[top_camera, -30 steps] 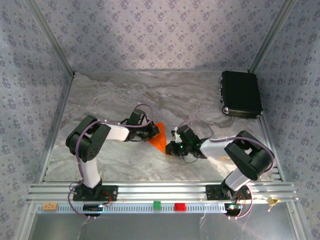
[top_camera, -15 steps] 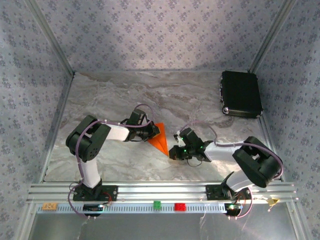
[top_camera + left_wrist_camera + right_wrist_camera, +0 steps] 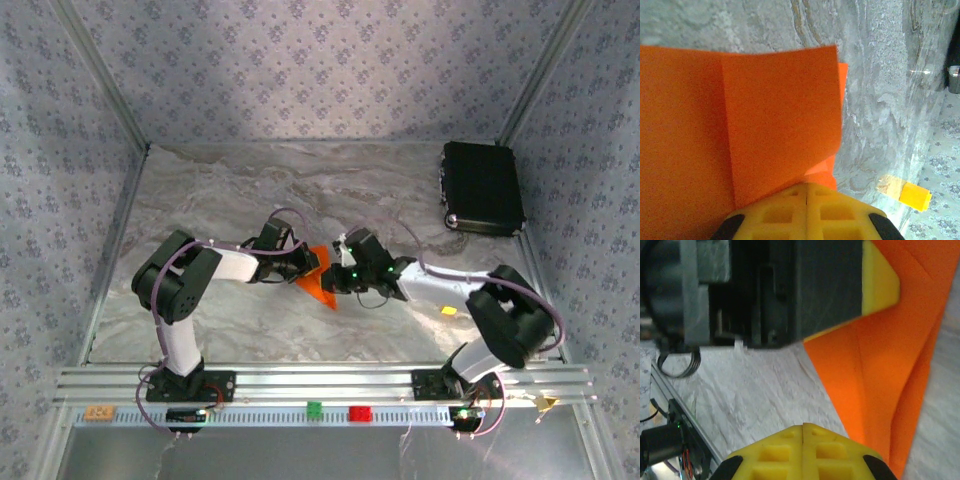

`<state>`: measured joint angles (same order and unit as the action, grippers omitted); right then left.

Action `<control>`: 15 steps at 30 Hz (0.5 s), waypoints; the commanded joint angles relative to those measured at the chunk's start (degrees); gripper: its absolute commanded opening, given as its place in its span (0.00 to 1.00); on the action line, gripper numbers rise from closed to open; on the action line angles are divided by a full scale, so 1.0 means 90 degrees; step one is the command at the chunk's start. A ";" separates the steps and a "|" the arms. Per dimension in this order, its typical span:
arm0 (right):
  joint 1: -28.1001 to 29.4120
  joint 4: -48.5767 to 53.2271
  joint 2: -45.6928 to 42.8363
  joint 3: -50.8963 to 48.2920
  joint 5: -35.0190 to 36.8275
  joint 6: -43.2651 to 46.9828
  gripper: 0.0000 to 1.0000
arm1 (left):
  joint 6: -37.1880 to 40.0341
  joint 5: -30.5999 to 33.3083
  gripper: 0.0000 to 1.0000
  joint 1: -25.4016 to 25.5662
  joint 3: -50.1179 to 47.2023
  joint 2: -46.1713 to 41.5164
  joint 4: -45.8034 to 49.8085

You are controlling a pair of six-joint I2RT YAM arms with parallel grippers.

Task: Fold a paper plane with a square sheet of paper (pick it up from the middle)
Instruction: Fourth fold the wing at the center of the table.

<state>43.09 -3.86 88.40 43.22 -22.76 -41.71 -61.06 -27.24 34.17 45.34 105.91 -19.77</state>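
Observation:
The orange paper, partly folded with creases, lies mid-table as a narrow triangle. In the left wrist view one flap of the paper stands up off a lower layer. My left gripper is shut at the paper's left side, and the layers meet right at its closed tips. My right gripper is shut, with nothing between its tips, and sits beside the paper's right edge. One yellow finger of the left gripper overlaps the paper.
A black box stands at the back right. A small yellow block lies on the table by the right arm. Green and red blocks sit on the front rail. Patterned walls enclose the table.
The right gripper has swung left and away from the near edge, up against the paper's right side. The left gripper and the paper have stayed in place.

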 commanded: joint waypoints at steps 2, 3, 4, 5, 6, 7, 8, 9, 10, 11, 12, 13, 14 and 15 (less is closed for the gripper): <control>-0.0039 0.0138 0.0644 0.0492 0.0155 -0.0210 0.01 | 0.0117 0.0385 0.06 -0.0017 -0.0148 0.0202 0.0508; -0.0051 0.0098 0.0779 0.0569 0.0113 -0.0220 0.00 | 0.0119 0.0383 0.06 -0.0010 -0.0141 0.0205 0.0508; -0.0055 0.0087 0.0899 0.0647 0.0100 -0.0236 0.00 | 0.0117 0.0378 0.06 -0.0010 -0.0136 0.0214 0.0507; -0.0060 0.0054 0.0990 0.0698 0.0080 -0.0248 0.00 | 0.0115 0.0381 0.06 -0.0010 -0.0133 0.0210 0.0502; -0.0056 -0.0003 0.1082 0.0733 0.0044 -0.0263 0.00 | 0.0115 0.0370 0.06 -0.0012 -0.0134 0.0215 0.0493; -0.0061 -0.0028 0.1162 0.0763 0.0035 -0.0276 0.00 | 0.0115 0.0371 0.06 -0.0018 -0.0136 0.0215 0.0488; -0.0075 0.0001 0.1244 0.0807 0.0029 -0.0300 0.00 | 0.0114 0.0371 0.06 -0.0014 -0.0136 0.0215 0.0493; -0.0100 0.0010 0.1315 0.0833 0.0015 -0.0321 0.00 | 0.0118 0.0371 0.06 -0.0014 -0.0128 0.0225 0.0481; -0.0114 -0.0064 0.1378 0.0814 0.0000 -0.0332 0.00 | 0.0114 0.0364 0.06 -0.0017 -0.0134 0.0230 0.0478; -0.0121 -0.0105 0.1419 0.0787 0.0005 -0.0355 0.00 | 0.0105 0.0360 0.06 -0.0009 -0.0126 0.0232 0.0483; -0.0148 -0.0130 0.1463 0.0763 -0.0017 -0.0392 0.00 | 0.0107 0.0360 0.06 -0.0017 -0.0126 0.0234 0.0479; -0.0171 -0.0187 0.1508 0.0712 -0.0038 -0.0405 0.00 | 0.0114 0.0355 0.06 -0.0010 -0.0126 0.0236 0.0479; -0.0188 -0.0210 0.1525 0.0670 -0.0045 -0.0431 0.00 | 0.0122 0.0355 0.06 -0.0013 -0.0126 0.0244 0.0480; -0.0214 -0.0247 0.1534 0.0594 -0.0039 -0.0456 0.00 | 0.0117 0.0348 0.06 -0.0015 -0.0116 0.0245 0.0478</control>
<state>41.78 -5.04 101.41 49.41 -22.37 -44.36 -61.06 -27.27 34.17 45.34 105.91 -19.77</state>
